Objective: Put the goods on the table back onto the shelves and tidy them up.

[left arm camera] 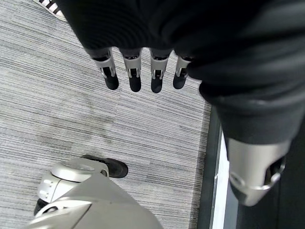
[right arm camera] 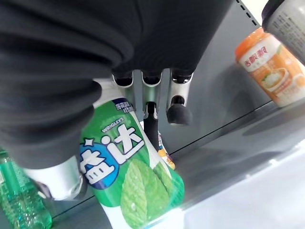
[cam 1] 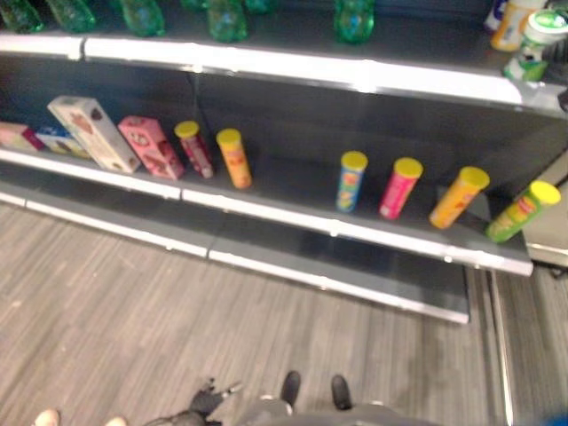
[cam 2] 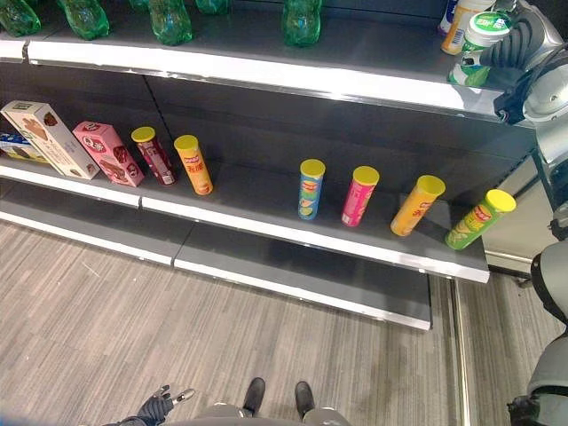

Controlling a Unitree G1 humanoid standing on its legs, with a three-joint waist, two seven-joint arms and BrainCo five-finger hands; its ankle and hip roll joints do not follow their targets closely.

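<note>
Floor: grey striped floor (cam 2: 106,337) lies in front of dark shelves with pale front edges.
Top shelf: the top shelf (cam 2: 266,75) holds green bottles (cam 2: 169,19) in a row at its left end and middle.
Green tub: a white tub with a green label (cam 2: 479,44) stands at the right end of the top shelf, close to the front edge. It stands upright in the right eye view.
Right hand: the right hand (cam 2: 519,44) is up at the right end of the top shelf, with its fingers (right arm camera: 178,112) and thumb bent round the green tub. The fingers touch the tub's side.
Orange tub: an orange and white tub (right arm camera: 269,71) stands just beside the green one, further back on the same shelf.
Middle shelf: the middle shelf (cam 2: 293,235) holds boxes and tall cans with yellow lids.
Boxes: a cream box (cam 2: 49,138) and a pink box (cam 2: 106,153) lean near the left end.
Cans on the left: a dark red can (cam 2: 155,155) and an orange can (cam 2: 193,164) stand just beside the pink box.
Cans on the right: a blue can (cam 2: 311,189), a pink can (cam 2: 359,195), a yellow-orange can (cam 2: 417,206) and a green can (cam 2: 479,219) stand apart from each other toward the right end. They all stand upright.
Left hand: the left hand (left arm camera: 138,71) hangs low over the floor. Its fingers are straight and it holds nothing.
</note>
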